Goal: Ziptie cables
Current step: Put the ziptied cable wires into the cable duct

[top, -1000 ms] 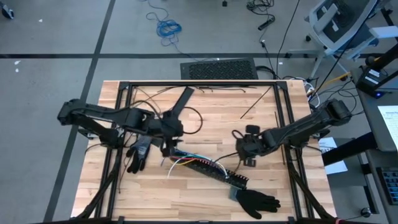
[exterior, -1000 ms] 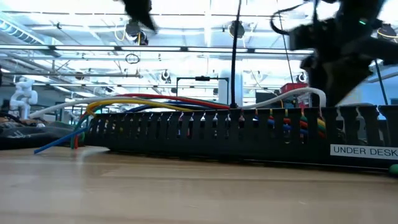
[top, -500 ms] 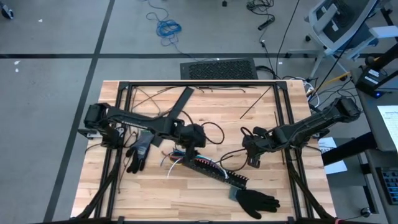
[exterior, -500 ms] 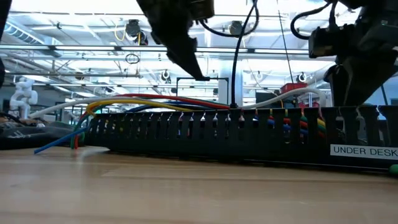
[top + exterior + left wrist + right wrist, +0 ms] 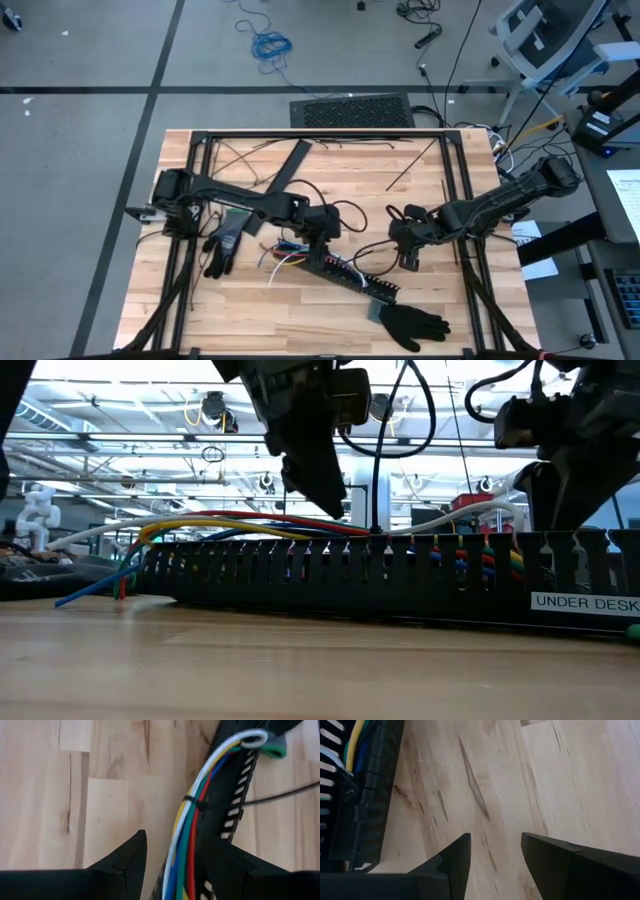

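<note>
From my seat I see the cables (image 5: 187, 827) as a bundle of thin white, yellow, blue, green and red wires running side by side along the black slotted strip (image 5: 345, 272), which lies slantwise near the middle of the table (image 5: 440, 290). A thin black tie (image 5: 196, 802) already cinches the bundle partway along, and the white wire curls into a small loop at the far end. In the low view the wires arch up out of the strip's slots and trail off its end toward the tabletop. My left gripper (image 5: 187, 851) hangs directly over the bundle, its fingers (image 5: 125, 857) apart with the wires lying between them, not clamped. My right gripper (image 5: 495, 851) sits well off to the side of the strip over bare wood, jaws apart and holding nothing, the strip's edge showing only at the margin of its view.
</note>
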Controlling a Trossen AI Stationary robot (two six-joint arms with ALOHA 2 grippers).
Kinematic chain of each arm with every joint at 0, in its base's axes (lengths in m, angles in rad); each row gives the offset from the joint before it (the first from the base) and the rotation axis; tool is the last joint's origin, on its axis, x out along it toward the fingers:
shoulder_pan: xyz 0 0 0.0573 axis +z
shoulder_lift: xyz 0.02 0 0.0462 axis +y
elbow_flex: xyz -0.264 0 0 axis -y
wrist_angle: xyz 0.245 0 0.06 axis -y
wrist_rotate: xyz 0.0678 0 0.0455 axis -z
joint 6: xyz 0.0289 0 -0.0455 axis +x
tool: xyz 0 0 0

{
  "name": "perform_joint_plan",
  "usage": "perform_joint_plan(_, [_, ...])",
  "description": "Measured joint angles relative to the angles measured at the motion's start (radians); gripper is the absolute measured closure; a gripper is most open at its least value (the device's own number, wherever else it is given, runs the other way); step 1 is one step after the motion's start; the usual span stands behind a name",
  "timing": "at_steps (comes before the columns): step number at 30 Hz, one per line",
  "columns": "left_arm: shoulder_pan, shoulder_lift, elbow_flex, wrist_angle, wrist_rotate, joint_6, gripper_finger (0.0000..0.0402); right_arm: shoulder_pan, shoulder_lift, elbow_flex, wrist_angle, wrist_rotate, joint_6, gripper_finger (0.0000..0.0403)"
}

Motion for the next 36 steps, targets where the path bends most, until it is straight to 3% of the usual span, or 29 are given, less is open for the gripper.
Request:
perform_joint_plan(16, [-0.032,0.064,0.013,-0.015,0.053,-0.052,0.0221,0.000,0.000,0.000,0.006,0.000,-0.026,0.0236])
perform_joint_plan(27, [-0.033,0.093,0.013,-0.054,-0.078,-0.051,0.0221,0.000,0.000,0.000,0.010,0.000,-0.014,0.0236])
perform_joint_plan(36, [-0.030,0.092,0.012,-0.101,-0.080,-0.046,0.0221,0.003,0.002,0.001,0.105,-0.060,0.005,0.0236])
